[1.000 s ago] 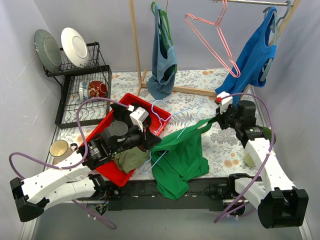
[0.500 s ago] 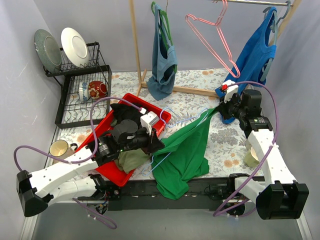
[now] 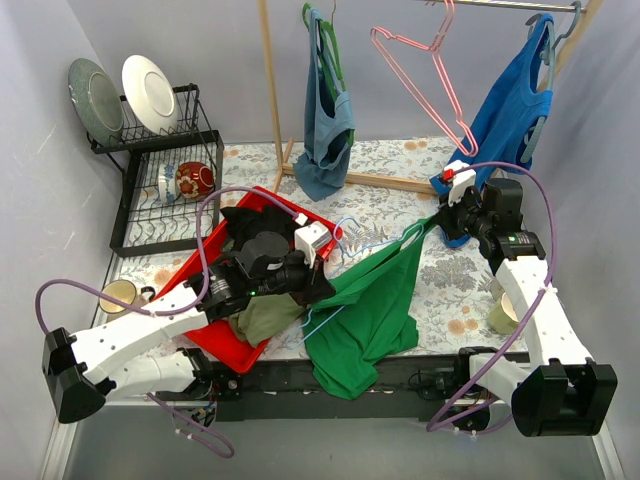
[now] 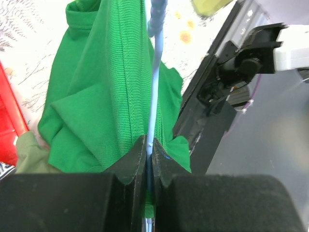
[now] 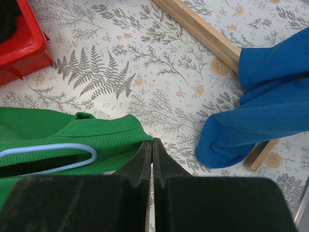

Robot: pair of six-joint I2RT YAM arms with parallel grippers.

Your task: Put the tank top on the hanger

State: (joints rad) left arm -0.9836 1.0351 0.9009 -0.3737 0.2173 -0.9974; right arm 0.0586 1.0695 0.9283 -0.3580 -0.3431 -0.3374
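Desk (image 3: 447, 282) is covered in a pale cloth with a fern and flower print. Black dish rack (image 3: 165, 190) stands at back left. Red tray (image 3: 272, 197) sits left of centre, set at an angle, its back corner toward the middle of the desk. Mug (image 3: 120, 297) stands near the left edge, close to the tray's left side. Pale green cup (image 3: 500, 316) stands at the right edge, toward the front. Wooden bar (image 3: 385, 182) lies flat along the back. Tank top (image 3: 365, 320): lower half is heaped on the desk at front centre, just beside the tray, hem reaching over the near edge; upper part is lifted off the cloth.
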